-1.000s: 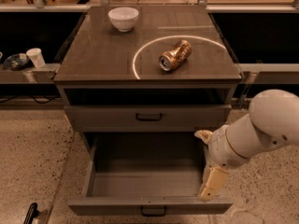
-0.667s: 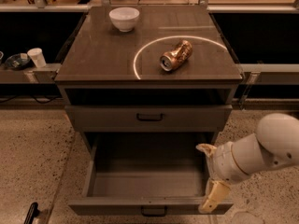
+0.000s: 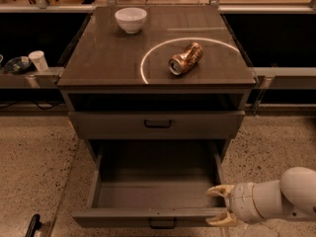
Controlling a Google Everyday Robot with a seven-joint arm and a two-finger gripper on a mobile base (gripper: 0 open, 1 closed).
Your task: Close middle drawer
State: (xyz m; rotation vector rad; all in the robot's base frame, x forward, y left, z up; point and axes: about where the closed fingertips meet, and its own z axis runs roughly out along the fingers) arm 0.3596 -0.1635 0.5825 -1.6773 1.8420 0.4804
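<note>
In front of the cabinet (image 3: 108,58), the middle drawer (image 3: 148,215) is standing pulled far out, and nothing is lying inside. Compared with a second ago, the gripper (image 3: 213,207) is now sitting lower, at the right end of the drawer's front panel, so I think the closing push is being prepared. Its fingers (image 3: 219,190) are closing, one on each side of that panel's top edge, and are gripping nothing. Whether they are touching it, I cannot tell.

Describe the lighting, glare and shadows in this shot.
Camera view: dim, warm light overall; a bright ring of glare curves across the cabinet top around the can; the recess under that top is in deep shadow; the open middle drawer is dim inside, darker toward the back; the pale gripper, at its front right corner, catches more light.
</note>
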